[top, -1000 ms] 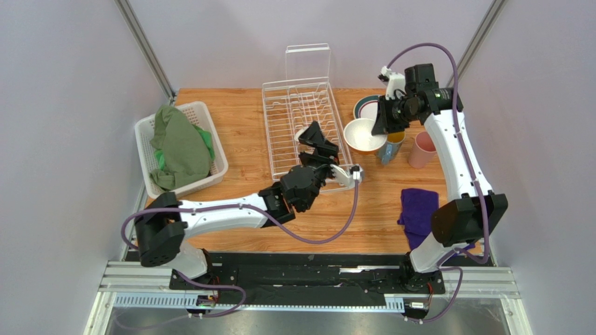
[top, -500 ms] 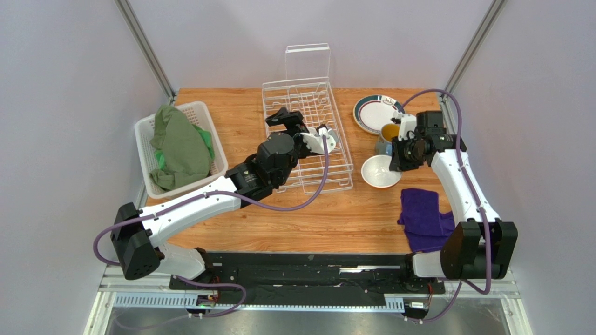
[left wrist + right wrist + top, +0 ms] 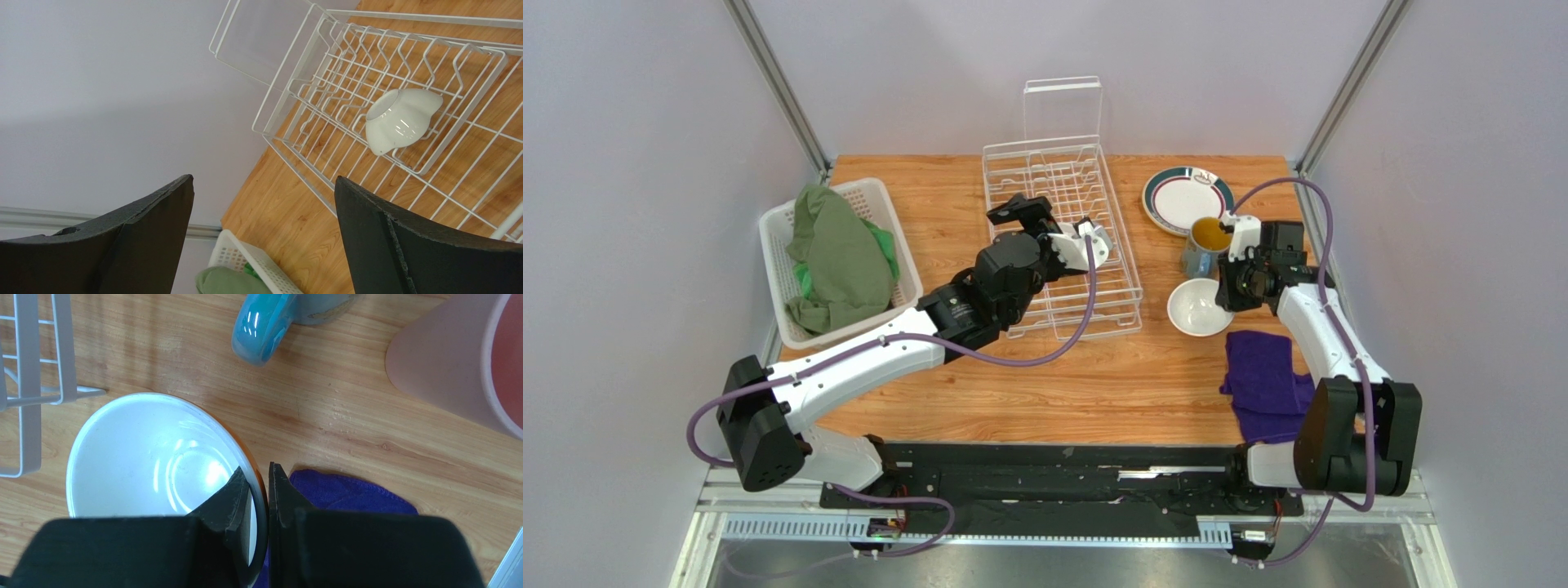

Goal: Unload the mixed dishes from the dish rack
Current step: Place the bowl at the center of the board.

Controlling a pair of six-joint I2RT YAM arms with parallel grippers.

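Observation:
The white wire dish rack (image 3: 1063, 233) holds a small white cup (image 3: 1095, 243), lying tilted among the tines (image 3: 402, 119). My left gripper (image 3: 1024, 211) is open and empty over the rack's left side, apart from the cup; it also shows in the left wrist view (image 3: 264, 239). My right gripper (image 3: 1232, 289) is shut on the right rim of the orange bowl (image 3: 1196, 306) with the white inside (image 3: 153, 459), which is low at the table. The blue mug (image 3: 1204, 241), the dark-rimmed plate (image 3: 1187, 199) and the pink cup (image 3: 460, 355) stand on the table. The pale yellow plate is out of view.
A purple cloth (image 3: 1265, 374) lies just right of the bowl, under my right gripper (image 3: 261, 484). A white slatted basket (image 3: 897, 233) with green cloth (image 3: 840, 257) stands at the left. The rack's clear panel (image 3: 1063, 108) stands upright at its far end.
My right arm has brought the bowl down from beside the rack to the table next to the purple cloth. My left arm swung from the rack's middle to over its left side.

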